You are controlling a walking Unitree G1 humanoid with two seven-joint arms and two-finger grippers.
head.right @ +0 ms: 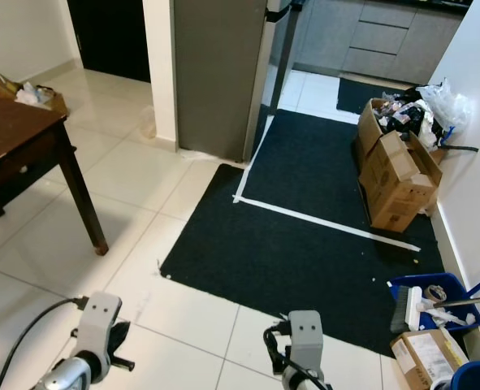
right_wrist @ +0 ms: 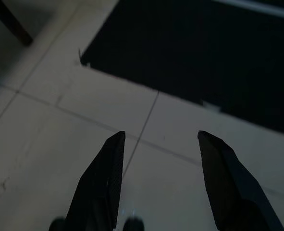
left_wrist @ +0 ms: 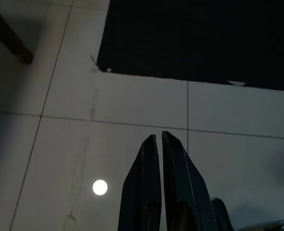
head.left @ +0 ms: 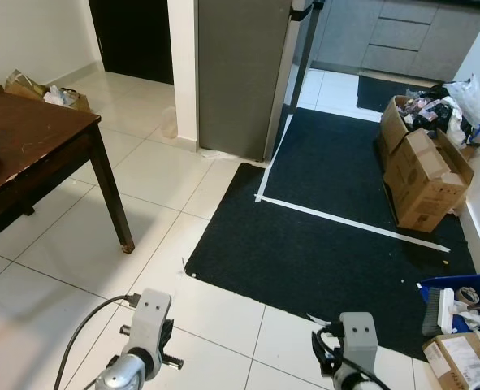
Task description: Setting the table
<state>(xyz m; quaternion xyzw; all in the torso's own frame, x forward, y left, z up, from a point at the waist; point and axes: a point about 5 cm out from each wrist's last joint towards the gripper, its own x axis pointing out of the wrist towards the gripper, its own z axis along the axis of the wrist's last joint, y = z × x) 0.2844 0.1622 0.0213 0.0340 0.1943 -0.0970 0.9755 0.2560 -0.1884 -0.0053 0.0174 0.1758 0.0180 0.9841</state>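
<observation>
A dark wooden table stands at the left, its corner leg on the white tile floor. Both arms hang low at the bottom of the eye views, the left wrist and right wrist over the tiles. In the left wrist view my left gripper is shut, its two black fingers pressed together with nothing between them, above bare tile. In the right wrist view my right gripper is open, fingers wide apart over the tile near the mat's edge.
A black mat with white tape lines covers the floor ahead. Cardboard boxes with clutter line the right wall. A blue dustpan with brush lies at the lower right. A grey fridge and a dark doorway stand behind.
</observation>
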